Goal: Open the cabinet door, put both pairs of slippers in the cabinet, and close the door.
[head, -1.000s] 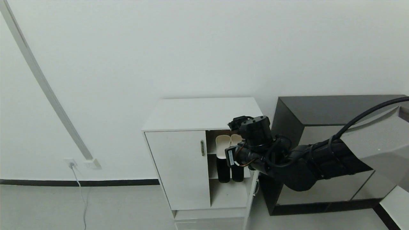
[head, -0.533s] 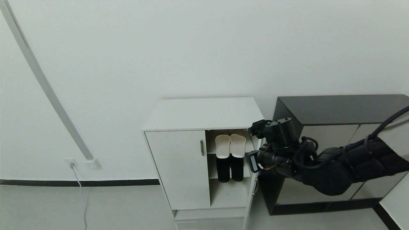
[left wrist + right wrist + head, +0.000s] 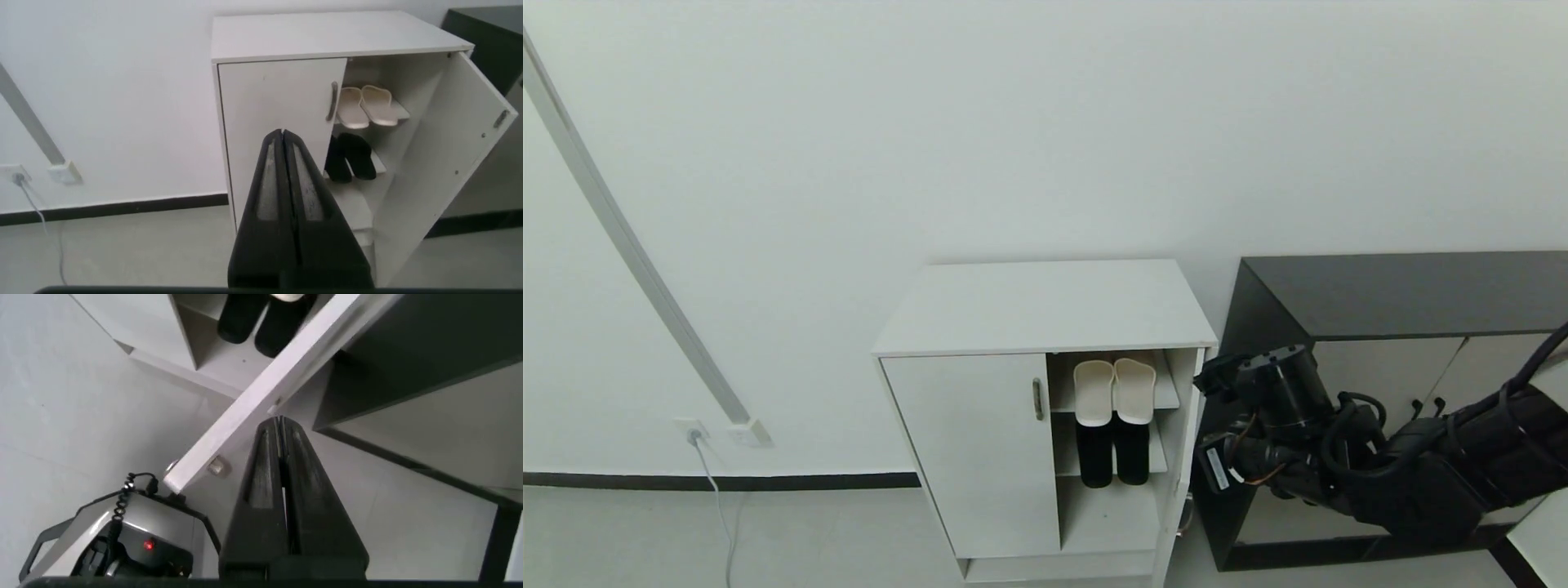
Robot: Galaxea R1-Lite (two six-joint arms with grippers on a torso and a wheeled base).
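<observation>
White wall (image 3: pixel 1013 122) behind open cabinet (image 3: pixel 1045 306): cream slippers (image 3: pixel 1114 392) above black slippers (image 3: pixel 1112 453); left gripper (image 3: pixel 283 132), right gripper (image 3: pixel 279 422) jaws clenched.

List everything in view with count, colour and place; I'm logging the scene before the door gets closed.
cabinet: one, white, against the wall
right door: one, white, open
cream slippers: one pair, upper shelf in the cabinet
black slippers: one pair, shelf just below
sideboard: one, dark, right of the cabinet
socket with cable: one, white, low on wall, left of cabinet
wall strip: one, grey, slanting down towards the socket
right gripper: one, black, shut, beside the open door
left gripper: one, black, shut, facing the cabinet front
</observation>
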